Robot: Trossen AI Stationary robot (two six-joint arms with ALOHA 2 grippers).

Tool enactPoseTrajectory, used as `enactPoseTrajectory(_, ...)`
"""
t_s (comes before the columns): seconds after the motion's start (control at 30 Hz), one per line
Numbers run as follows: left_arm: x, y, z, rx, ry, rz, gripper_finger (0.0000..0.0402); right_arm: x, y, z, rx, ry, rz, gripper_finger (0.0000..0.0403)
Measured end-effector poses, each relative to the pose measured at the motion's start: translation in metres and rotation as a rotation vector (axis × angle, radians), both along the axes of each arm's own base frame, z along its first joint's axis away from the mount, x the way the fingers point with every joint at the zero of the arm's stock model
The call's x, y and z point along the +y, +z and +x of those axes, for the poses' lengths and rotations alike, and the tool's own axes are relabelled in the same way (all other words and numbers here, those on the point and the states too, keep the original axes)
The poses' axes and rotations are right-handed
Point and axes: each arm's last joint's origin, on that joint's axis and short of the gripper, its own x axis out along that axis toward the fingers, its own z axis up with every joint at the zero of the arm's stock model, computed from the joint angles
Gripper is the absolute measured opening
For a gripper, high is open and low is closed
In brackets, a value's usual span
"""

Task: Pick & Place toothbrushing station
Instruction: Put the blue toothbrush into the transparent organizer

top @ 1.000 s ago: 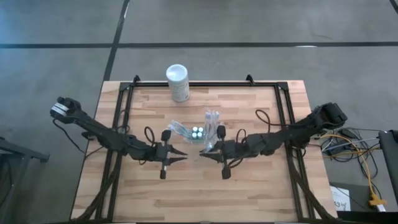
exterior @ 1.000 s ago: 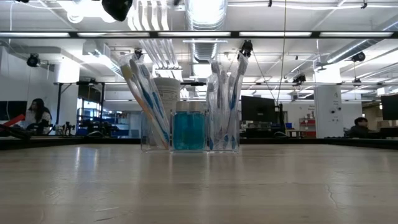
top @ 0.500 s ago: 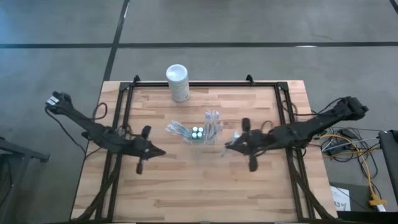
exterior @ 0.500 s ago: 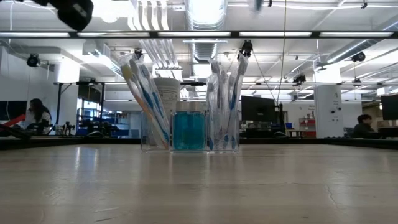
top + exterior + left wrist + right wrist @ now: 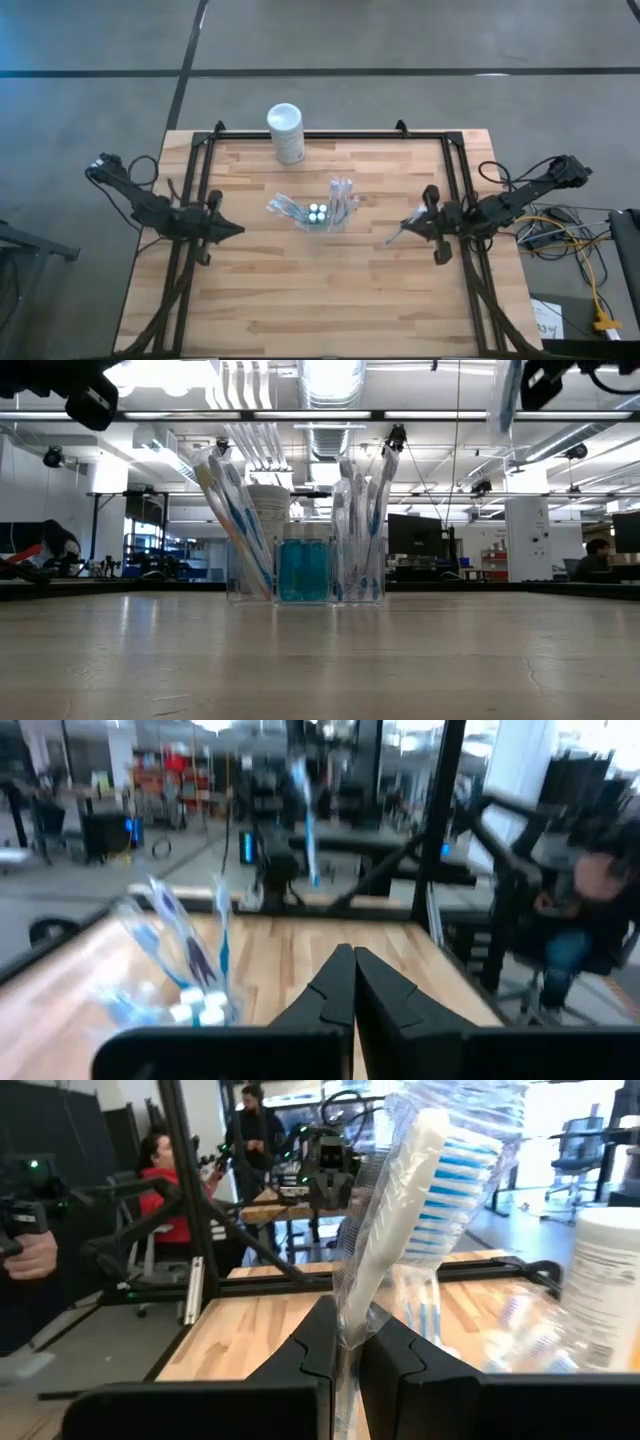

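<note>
One wrapped brush (image 5: pixel 420 1200) is pinched in the right hand (image 5: pixel 412 222), at right of the high view, well apart from the station (image 5: pixel 318 214) at desk (image 5: pixel 300 290) centre. Gripped only at its lower end, it could swing or slip. The left hand (image 5: pixel 232 230), at left, is closed and empty.

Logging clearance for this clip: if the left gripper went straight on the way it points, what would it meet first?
Probably the toothbrushing station, though only marginally. The shut left gripper points across the table toward the right gripper, with the station slightly off that line. The low view suggests it is raised, so it might pass clear.
</note>
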Motion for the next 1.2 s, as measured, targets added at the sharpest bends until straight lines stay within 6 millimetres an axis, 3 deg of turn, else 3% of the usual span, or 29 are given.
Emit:
enactPoseTrajectory(0.2,0.013,0.003,-0.011,-0.066,0.049,-0.019,0.0002,-0.01,-0.026,-0.016,-0.018,-0.029,0.006,0.0013)
enactPoseTrajectory(0.43,0.024,-0.009,-0.022,-0.008,0.087,-0.008,0.0001,-0.015,-0.051,-0.025,-0.014,-0.018,0.02,0.0013)
enactPoseTrajectory(0.93,0.017,-0.053,-0.014,0.064,0.026,0.045,0.0001,-0.02,-0.081,-0.034,-0.017,-0.051,0.073,0.0013)
enactPoseTrajectory(1.2,0.017,-0.056,-0.013,0.059,0.025,0.028,0.0002,-0.021,-0.084,-0.034,-0.021,-0.076,0.087,0.0013)
